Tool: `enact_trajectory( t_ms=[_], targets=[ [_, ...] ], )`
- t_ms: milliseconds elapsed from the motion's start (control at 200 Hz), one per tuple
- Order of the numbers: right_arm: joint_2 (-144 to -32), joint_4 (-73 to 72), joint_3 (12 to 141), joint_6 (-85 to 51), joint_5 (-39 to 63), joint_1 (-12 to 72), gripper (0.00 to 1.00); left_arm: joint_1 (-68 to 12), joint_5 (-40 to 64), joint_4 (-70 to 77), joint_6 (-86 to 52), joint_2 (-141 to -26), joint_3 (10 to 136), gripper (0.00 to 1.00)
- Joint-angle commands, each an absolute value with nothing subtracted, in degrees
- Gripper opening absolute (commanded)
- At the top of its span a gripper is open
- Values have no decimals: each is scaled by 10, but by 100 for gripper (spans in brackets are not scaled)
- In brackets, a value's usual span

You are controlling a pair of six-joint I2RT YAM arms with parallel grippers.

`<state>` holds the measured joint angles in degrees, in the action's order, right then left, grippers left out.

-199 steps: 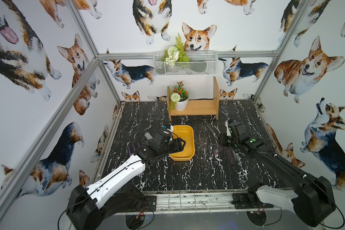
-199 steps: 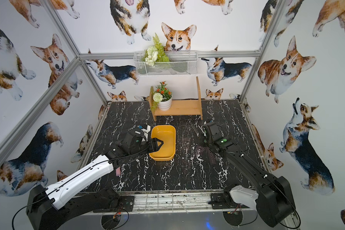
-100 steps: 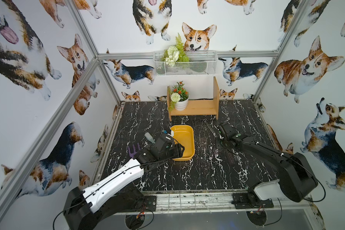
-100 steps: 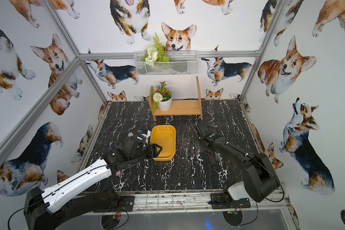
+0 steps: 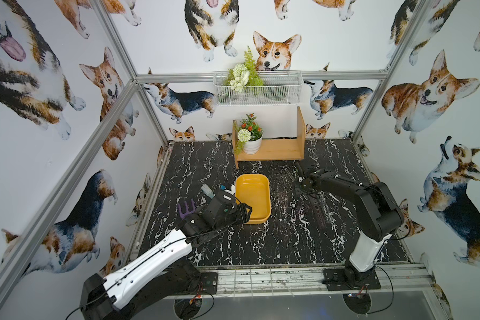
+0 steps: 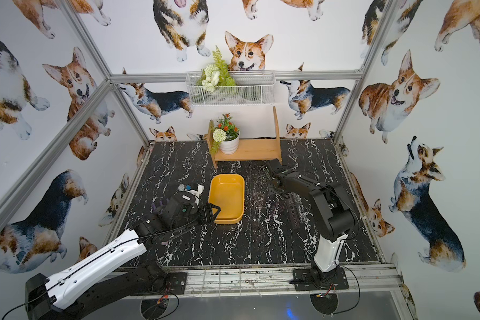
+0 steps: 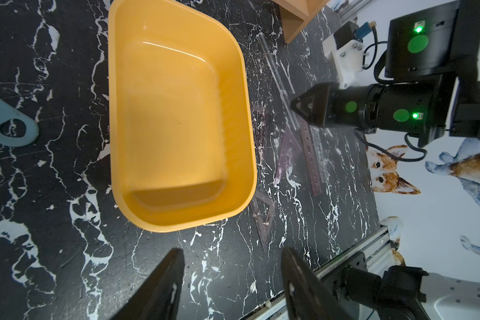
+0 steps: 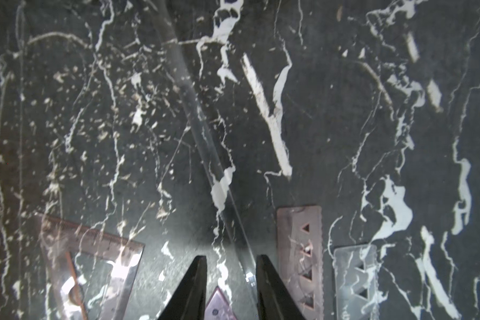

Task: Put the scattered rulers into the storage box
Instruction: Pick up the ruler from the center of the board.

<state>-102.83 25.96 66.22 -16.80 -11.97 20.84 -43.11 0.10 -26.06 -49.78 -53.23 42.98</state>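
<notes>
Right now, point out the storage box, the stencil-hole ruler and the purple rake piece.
storage box (image 5: 253,195), in a top view, on its bare yellow floor.
stencil-hole ruler (image 7: 311,159), left wrist view, mid-strip among the holes.
purple rake piece (image 5: 187,212), in a top view, at the base of its prongs.

Corgi-print walls (image 5: 344,41), blk marble tabletop (image 5: 288,243), wood shelf (image 5: 277,151) w/ plant (image 5: 251,131).

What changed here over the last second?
The right gripper reached farther toward the back wall over the transparent plastic rulers; the left gripper pulled back slightly beside the mustard-yellow plastic tray. Nothing was grasped or released. Tray and rulers stayed put.
</notes>
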Motion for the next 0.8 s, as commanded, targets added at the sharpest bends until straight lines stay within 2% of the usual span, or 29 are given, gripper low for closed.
enact_trajectory(
  t_ms=[0,596,796],
  targets=[
    [-1043,253,678,-147,-114,201,35,-432,-7,-267,-500,-532,430,62],
    [-1092,246,705,-134,-91,197,28,-432,-9,-264,-513,-534,434,62],
    [-1097,246,701,-131,-79,197,21,-432,-12,-263,-516,-530,434,62]
  ],
)
